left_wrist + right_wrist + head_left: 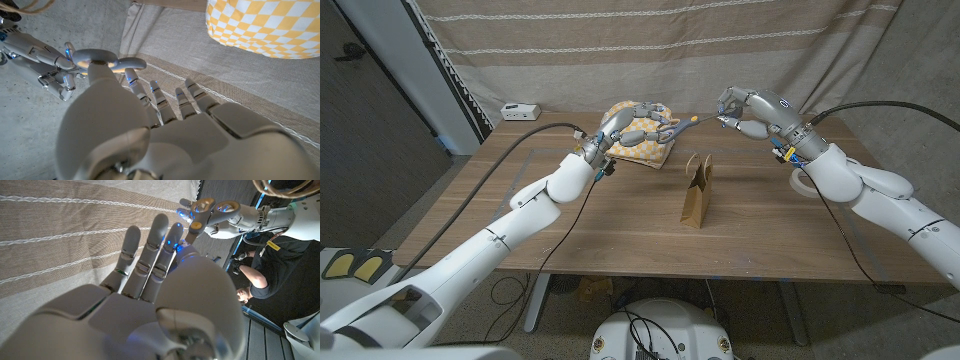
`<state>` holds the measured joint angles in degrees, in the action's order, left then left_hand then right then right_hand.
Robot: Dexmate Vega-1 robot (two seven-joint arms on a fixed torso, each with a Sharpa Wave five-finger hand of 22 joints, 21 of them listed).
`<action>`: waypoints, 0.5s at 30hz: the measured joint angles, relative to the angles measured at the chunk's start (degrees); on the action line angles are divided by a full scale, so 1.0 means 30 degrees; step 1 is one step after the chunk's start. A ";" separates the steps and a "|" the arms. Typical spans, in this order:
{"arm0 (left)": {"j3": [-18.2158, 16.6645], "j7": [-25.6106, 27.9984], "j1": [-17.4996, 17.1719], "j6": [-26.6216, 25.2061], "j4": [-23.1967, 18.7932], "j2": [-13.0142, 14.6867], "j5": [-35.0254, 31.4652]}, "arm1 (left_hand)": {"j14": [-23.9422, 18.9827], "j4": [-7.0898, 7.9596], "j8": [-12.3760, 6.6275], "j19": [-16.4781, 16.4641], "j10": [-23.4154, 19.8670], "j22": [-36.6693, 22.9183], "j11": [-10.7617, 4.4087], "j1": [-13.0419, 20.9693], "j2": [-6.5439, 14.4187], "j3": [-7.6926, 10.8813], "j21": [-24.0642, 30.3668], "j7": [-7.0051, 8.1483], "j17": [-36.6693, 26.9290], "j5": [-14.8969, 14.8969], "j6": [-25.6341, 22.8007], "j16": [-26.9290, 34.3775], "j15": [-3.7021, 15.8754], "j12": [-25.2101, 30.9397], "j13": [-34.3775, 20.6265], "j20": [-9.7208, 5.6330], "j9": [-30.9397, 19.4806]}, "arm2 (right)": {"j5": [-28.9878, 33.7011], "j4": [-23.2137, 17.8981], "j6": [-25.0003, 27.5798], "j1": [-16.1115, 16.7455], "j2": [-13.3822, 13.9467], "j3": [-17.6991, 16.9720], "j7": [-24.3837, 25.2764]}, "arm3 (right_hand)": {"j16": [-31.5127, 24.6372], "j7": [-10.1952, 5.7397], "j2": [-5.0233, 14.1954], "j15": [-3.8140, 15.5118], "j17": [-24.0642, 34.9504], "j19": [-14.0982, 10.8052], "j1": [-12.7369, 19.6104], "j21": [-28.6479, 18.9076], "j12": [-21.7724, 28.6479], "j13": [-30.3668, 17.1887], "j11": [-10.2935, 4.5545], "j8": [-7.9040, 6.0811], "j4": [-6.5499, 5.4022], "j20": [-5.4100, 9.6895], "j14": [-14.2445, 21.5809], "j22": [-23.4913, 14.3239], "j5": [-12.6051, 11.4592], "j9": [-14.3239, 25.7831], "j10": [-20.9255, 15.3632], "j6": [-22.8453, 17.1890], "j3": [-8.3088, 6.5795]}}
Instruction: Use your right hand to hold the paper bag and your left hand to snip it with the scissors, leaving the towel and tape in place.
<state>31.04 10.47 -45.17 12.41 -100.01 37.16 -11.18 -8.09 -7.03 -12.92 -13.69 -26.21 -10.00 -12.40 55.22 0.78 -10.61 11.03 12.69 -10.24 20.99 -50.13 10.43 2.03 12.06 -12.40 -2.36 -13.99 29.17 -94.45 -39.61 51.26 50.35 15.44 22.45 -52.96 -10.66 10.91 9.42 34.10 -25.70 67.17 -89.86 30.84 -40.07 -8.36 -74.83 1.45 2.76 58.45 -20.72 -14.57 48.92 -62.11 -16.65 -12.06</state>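
Note:
The scissors (pixel 692 121) hang in the air above the far middle of the table, between my two hands. My left hand (pixel 638 124) is still part open at the handle rings (pixel 118 63), thumb at one ring. My right hand (pixel 744 108) pinches the blade end from the other side. In the right wrist view the yellow-edged handle rings (pixel 214 206) sit just past my right hand's fingertips (pixel 159 222). The brown paper bag (pixel 697 192) stands upright mid-table, below and apart from both hands. The yellow checkered towel (pixel 642 146) lies behind my left hand. A white tape roll (pixel 801 183) lies under my right forearm.
A small white box (pixel 520 110) sits at the table's far left corner. A striped curtain (pixel 650 45) hangs right behind the table. A person in a black shirt (pixel 267 265) is off to one side in the right wrist view. Cables trail from both wrists.

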 measured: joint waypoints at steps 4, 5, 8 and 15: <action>0.0070 0.0000 0.0085 0.0000 0.0060 -0.0019 0.0000 | -0.0001 0.0000 0.0000 -0.0001 -0.0003 0.0000 0.0002 0.0000 0.0000 0.0000 0.0000 0.0001 0.0000 0.0000 -0.0001 0.0000 0.0000 0.0001 0.0000 0.0000 0.0000 | 0.0001 0.0000 -0.0068 0.0000 0.0000 0.0000 -0.0025 | 0.0044 0.0000 0.0000 0.0000 0.0010 0.0000 0.0000 0.0000 -0.0019 0.0000 0.0000 0.0000 0.0001 0.0000 0.0000 0.0000 0.0000 0.0004 0.0000 0.0000 0.0001; 0.0089 -0.0216 0.0110 0.0127 0.0071 -0.0022 -0.0015 | 0.0000 0.0000 0.0000 -0.0001 -0.0003 0.0000 0.0003 0.0000 0.0000 0.0000 0.0000 0.0001 0.0000 0.0000 -0.0001 0.0000 0.0000 0.0000 0.0001 0.0000 0.0000 | 0.0000 -0.0058 -0.0087 0.0014 -0.0019 -0.0064 -0.0030 | 0.0072 0.0000 0.0000 0.0000 0.0010 0.0000 0.0000 0.0000 -0.0019 -0.0001 0.0000 0.0000 0.0000 0.0000 0.0000 -0.0001 0.0000 0.0008 0.0000 0.0000 0.0001; 0.0146 -0.0294 0.0162 0.0158 0.0091 -0.0027 -0.0039 | -0.0001 0.0000 -0.0001 -0.0001 -0.0004 0.0001 0.0004 0.0000 0.0000 0.0000 0.0000 0.0000 -0.0001 0.0000 -0.0001 0.0000 0.0000 0.0001 0.0001 0.0000 0.0029 | 0.0014 -0.0079 -0.0168 0.0014 -0.0045 -0.0081 -0.0038 | 0.0071 0.0000 0.0000 0.0000 0.0010 0.0000 0.0000 0.0000 -0.0019 -0.0001 0.0000 0.0000 0.0001 -0.0001 0.0000 0.0000 0.0000 0.0009 0.0000 0.0001 0.0001; 0.0257 -0.0441 0.0254 0.0219 0.0099 -0.0033 -0.0160 | -0.0001 0.0000 -0.0002 -0.0001 -0.0006 0.0001 0.0005 0.0000 0.0000 -0.0001 0.0000 0.0000 0.0000 0.0000 -0.0003 0.0000 0.0000 0.0001 0.0001 0.0000 0.0067 | 0.0039 -0.0213 -0.0236 -0.0011 -0.0077 -0.0100 -0.0255 | 0.0071 -0.0002 0.0000 0.0000 0.0009 0.0001 0.0000 0.0000 -0.0019 -0.0001 0.0001 -0.0147 0.0011 -0.0001 -0.0001 -0.0001 0.0000 0.0016 0.0000 0.0004 0.0011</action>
<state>31.81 9.15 -44.41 13.07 -99.71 37.06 -11.66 -8.10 -7.03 -12.93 -13.69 -26.23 -9.99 -12.38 55.22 0.78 -10.61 11.03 12.68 -10.24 20.99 -50.14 10.43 2.03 12.07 -12.39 -2.36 -13.79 29.29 -95.09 -40.32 51.23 50.12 15.14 21.68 -52.75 -10.67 10.91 9.41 34.13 -25.70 67.17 -89.86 30.79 -40.07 -8.36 -75.27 1.48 2.76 58.44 -20.72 -14.57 48.97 -62.11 -16.63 -12.03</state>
